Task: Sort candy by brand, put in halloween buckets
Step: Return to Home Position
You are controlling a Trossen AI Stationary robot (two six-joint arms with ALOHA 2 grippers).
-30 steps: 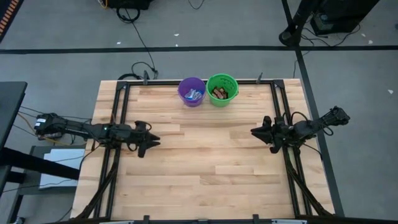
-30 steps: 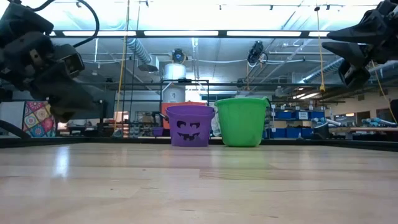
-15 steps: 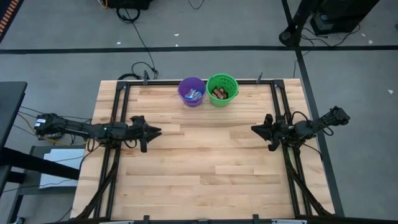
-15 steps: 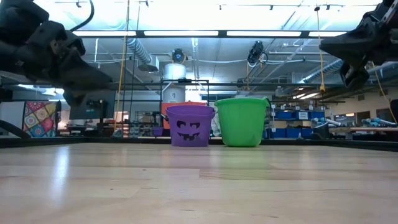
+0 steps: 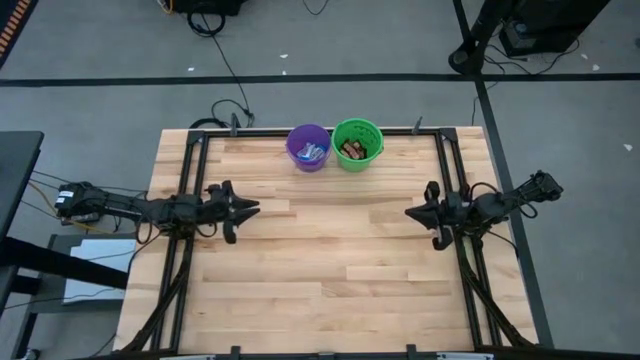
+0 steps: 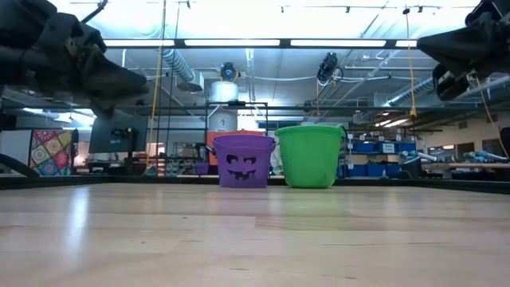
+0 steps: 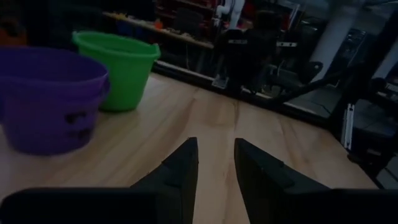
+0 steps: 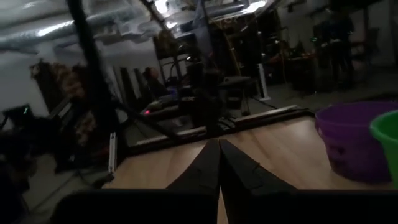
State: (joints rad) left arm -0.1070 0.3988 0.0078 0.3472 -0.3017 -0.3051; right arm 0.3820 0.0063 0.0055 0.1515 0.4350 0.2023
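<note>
The purple bucket [image 5: 308, 147] and the green bucket [image 5: 358, 144] stand side by side on their bases at the middle of the table's far edge. Blue-and-white candy [image 5: 313, 152] lies inside the purple one, dark brown candy [image 5: 351, 149] inside the green one. My left gripper [image 5: 255, 207] hovers above the table's left part, pointing right, with its fingers a little apart [image 7: 216, 146]. My right gripper [image 5: 408, 213] hovers above the right part, pointing left, with its fingertips together [image 8: 217, 146]. Both are well away from the buckets and hold nothing.
The wooden table top [image 5: 330, 260] shows bare boards between the two grippers and toward the near edge. Black frame rails [image 5: 190, 180] run along the left and right sides and the far edge. Cables lie on the floor beyond the far edge.
The left gripper has risen above the table. The left one has tipped from slanting down to about level and shifted slightly toward the far edge. The buckets and candy have stayed where they were.
</note>
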